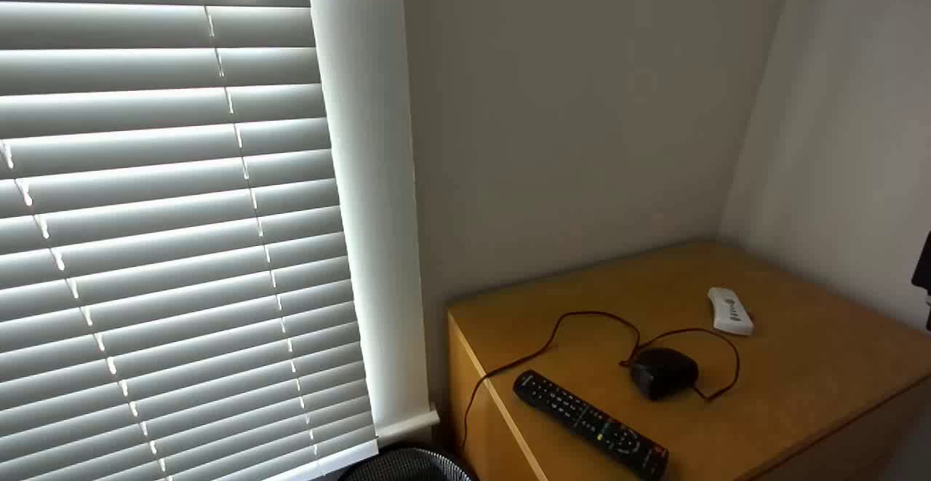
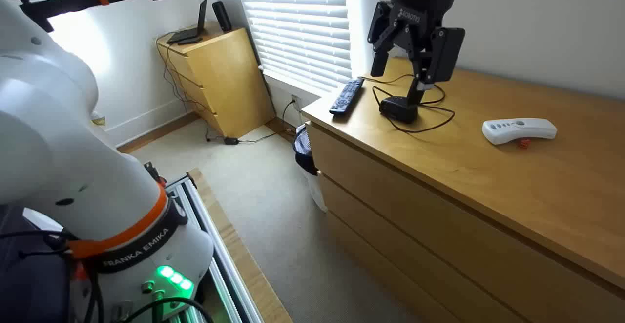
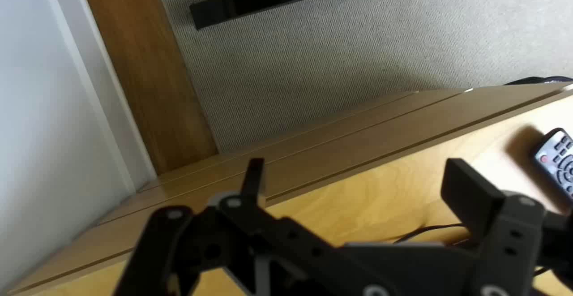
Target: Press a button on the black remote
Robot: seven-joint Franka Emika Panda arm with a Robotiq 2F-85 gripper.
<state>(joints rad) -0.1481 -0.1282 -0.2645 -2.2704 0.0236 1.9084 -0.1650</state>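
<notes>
claw spread wide, black remote off to one side

nearest in the wrist view, the claw's two fingers stand far apart and grip nothing. between them shows the pale wood of the dresser, with a length of dark cord running across it.

beyond one finger, at the frame's right edge, one end of the black remote shows, red button included. in both exterior views the black remote lies flat on the dresser, buttons up, close to the end by the lowered blinds.

in an exterior view a small black device sits near the black remote, the cord looped around it and part of the claw lined up in front of it. farther along the top is a white device, a small red piece just beside it.

just beside the dresser's end stands a bin with a dark rim. farthest off in an exterior view, a chest of drawers bears a laptop, screen raised, and a dark item standing at a tilt.
</notes>
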